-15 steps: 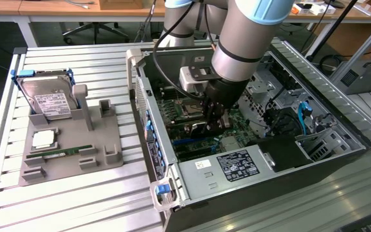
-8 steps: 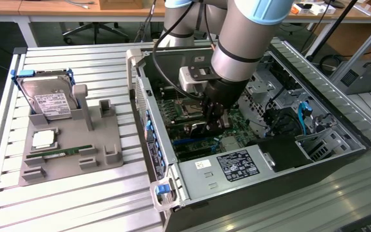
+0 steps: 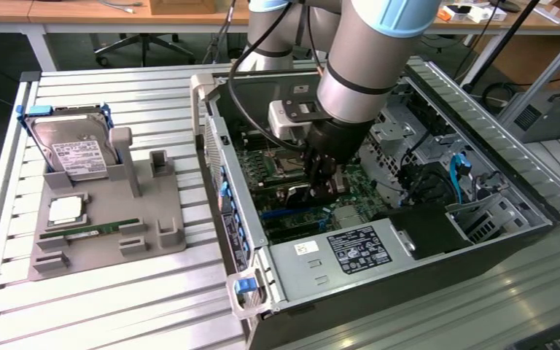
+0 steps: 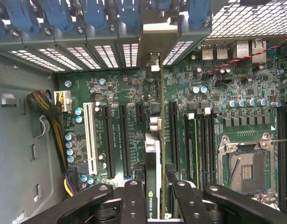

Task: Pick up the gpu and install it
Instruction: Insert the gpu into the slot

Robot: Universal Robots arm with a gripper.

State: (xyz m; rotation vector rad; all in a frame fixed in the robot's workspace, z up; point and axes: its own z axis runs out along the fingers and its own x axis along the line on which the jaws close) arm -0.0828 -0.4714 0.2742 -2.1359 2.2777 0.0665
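Grip firm on the gpu (image 4: 152, 149): my gripper (image 4: 156, 198) clasps the card by its two flat faces. In the wrist view I look straight along its thin upper edge, the green maker's label sitting between the pads (image 4: 133, 200). In the exterior view the gripper (image 3: 321, 181) is at the centre of the frame, reached down inside the open computer case (image 3: 212, 138). The gpu (image 3: 302, 195) hangs just under it, close over the motherboard (image 3: 260, 164).

The card stands on edge. Its long axis runs from my fingers toward the case's rear wall on the exterior view's left, parallel to the row of black expansion slots (image 4: 107, 140). Its far end reaches the rear openings beneath the blue latches (image 4: 94, 14). It lies directly below my hand, in line with one slot between its neighbours; whether its lower edge touches that slot I cannot tell.

At the exterior view's left, the grey holder (image 3: 154, 219) carries the hard drive (image 3: 76, 149), well apart from the case.
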